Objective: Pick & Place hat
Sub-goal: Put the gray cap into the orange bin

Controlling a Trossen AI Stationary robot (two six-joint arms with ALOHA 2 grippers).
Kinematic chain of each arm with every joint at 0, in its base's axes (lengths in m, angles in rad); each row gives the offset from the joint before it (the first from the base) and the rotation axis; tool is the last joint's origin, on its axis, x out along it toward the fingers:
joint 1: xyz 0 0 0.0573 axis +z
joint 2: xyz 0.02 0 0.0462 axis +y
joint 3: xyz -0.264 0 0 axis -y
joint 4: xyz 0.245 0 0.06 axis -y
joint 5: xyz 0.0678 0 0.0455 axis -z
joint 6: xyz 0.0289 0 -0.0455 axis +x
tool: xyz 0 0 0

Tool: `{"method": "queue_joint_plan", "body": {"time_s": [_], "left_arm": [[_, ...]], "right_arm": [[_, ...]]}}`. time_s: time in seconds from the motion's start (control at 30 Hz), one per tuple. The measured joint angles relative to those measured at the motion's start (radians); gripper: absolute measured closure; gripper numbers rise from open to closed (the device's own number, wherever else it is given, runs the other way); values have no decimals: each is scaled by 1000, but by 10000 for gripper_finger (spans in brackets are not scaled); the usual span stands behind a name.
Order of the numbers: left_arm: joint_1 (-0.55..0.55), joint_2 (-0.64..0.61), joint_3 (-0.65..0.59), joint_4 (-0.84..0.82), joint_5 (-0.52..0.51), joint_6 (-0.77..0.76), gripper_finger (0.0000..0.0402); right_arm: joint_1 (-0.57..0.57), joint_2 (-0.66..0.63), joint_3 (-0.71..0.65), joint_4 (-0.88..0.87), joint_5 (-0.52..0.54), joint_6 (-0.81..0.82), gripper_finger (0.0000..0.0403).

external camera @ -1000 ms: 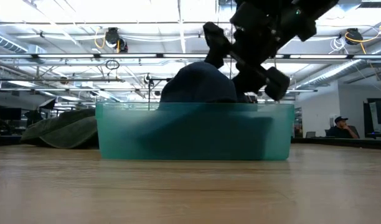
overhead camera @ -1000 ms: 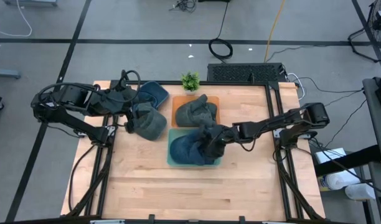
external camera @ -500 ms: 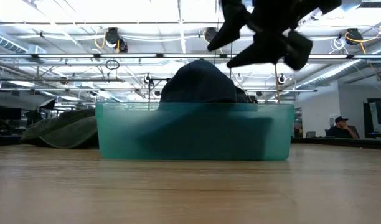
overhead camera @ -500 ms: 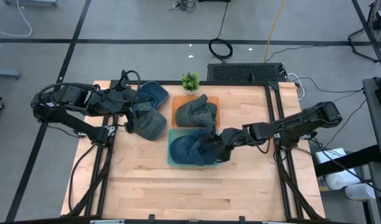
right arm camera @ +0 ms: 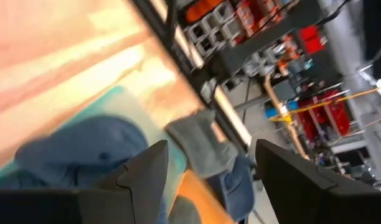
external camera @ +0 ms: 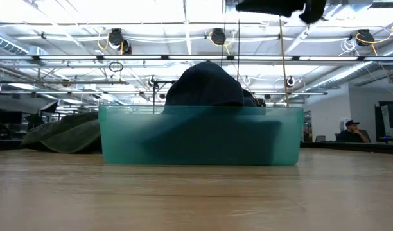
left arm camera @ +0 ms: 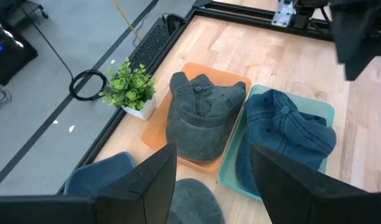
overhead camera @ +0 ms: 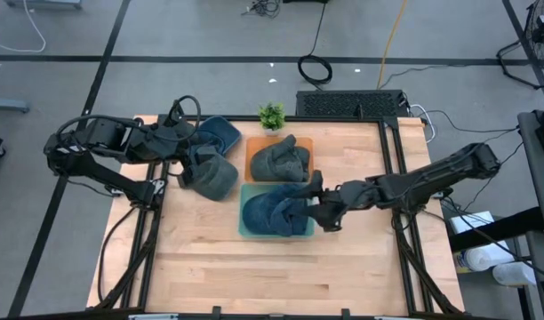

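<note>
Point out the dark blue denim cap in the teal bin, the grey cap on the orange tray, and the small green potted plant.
Dark blue denim cap (left arm camera: 284,134), left wrist view, on its crown.
Grey cap (left arm camera: 200,121), left wrist view, on its crown.
Small green potted plant (overhead camera: 271,115), high view, on its leaves.

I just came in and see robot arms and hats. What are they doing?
The robot is putting hats into trays. A blue hat lies in the teal tray, and a grey hat lies in the orange tray. The right gripper is open and empty by the teal tray's edge. The left gripper is open over another grey hat.
</note>
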Motion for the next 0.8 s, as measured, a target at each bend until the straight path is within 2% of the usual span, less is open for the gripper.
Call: {"method": "queue_joint_plan", "body": {"time_s": [0.23,0.43,0.57,0.8], "left_arm": [[-1,0,0,1,-1,0,188],[-1,0,0,1,-1,-1,188],[-1,3,0,-19,25,-114,188],[5,27,1,-71,30,-306,188]], "right_arm": [[24,-26,0,134,-3,-27,170],[31,-24,0,181,1,-100,170],[30,-24,0,230,49,-75,170],[30,-32,0,274,61,-65,170]]}}
